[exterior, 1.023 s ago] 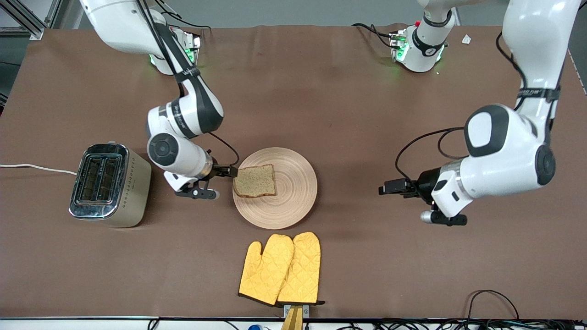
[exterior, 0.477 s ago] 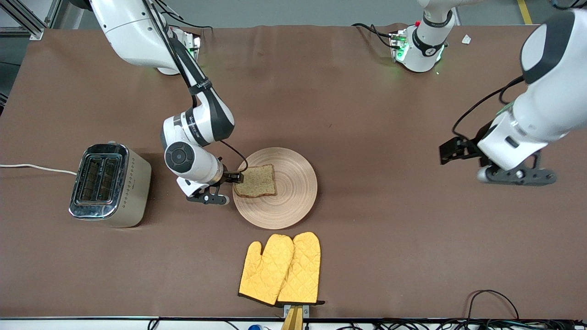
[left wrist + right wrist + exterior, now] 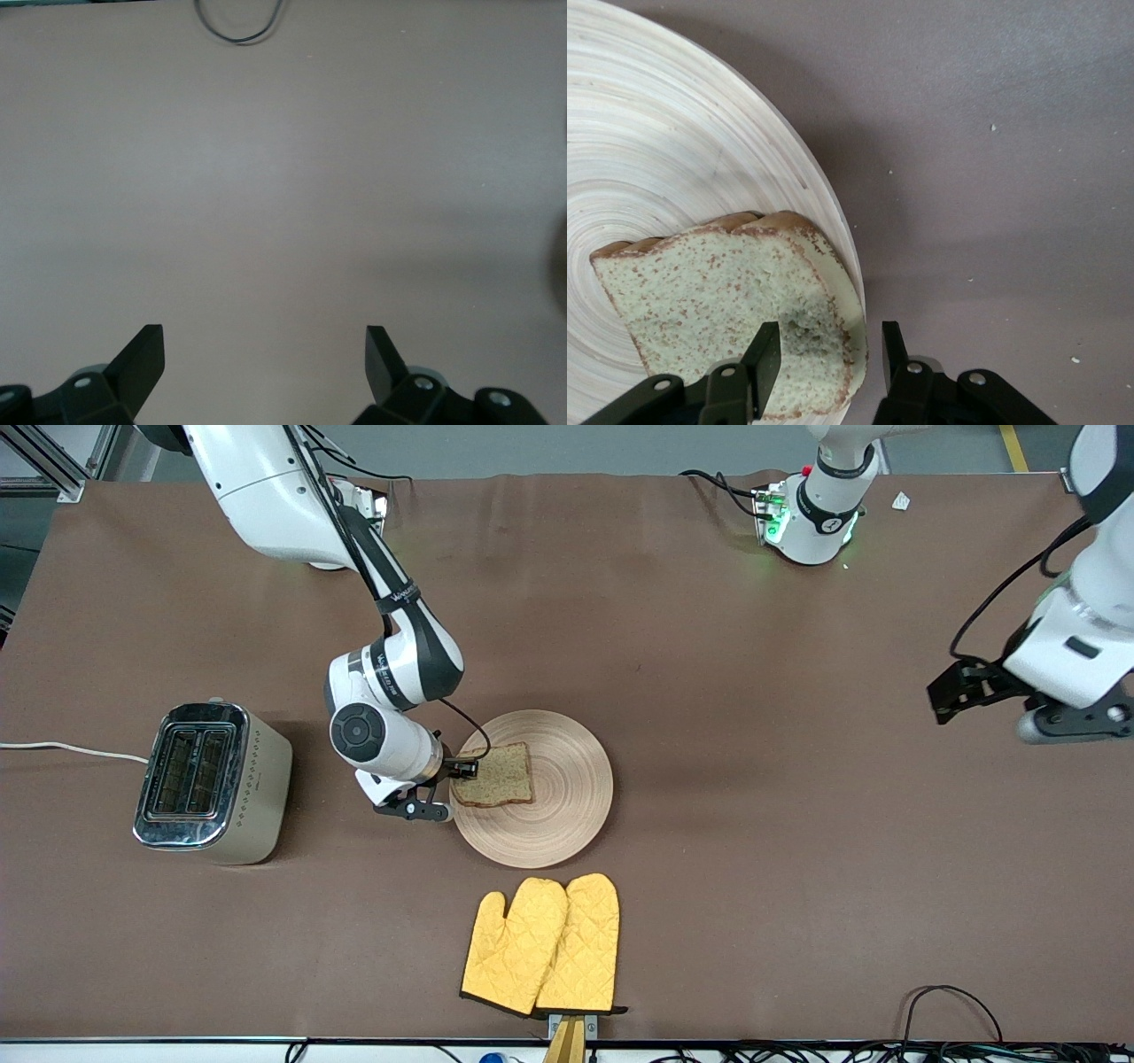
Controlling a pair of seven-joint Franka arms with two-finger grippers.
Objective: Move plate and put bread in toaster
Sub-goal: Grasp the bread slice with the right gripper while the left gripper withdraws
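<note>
Nearest the front edge of the surface I have a pair of yellow oven mitts, clear of the work.

Just farther in, mid-surface, sits the plate. The bread lies flat on the plate's half toward the right arm's end, its crust corner reaching that rim. It is nearly square, so no marked long axis; its rounded top crust points toward the front edge of the surface.

The right gripper is at that rim. One finger lies over the slice's corner, the other outside the crust over the plate's edge; the gap is narrow, straddling the corner and not yet clamped that I can see.

Risks, my judgement: a bite this close to the corner may tear the crumb or let the slice pivot and droop when lifted. If the lower finger catches the rim, the plate could drag along.

The toaster stands toward the right arm's end, slots up, their long axis running from front edge to base edge.

The left gripper waits over bare surface near the left arm's end, fingers wide, holding nothing.
</note>
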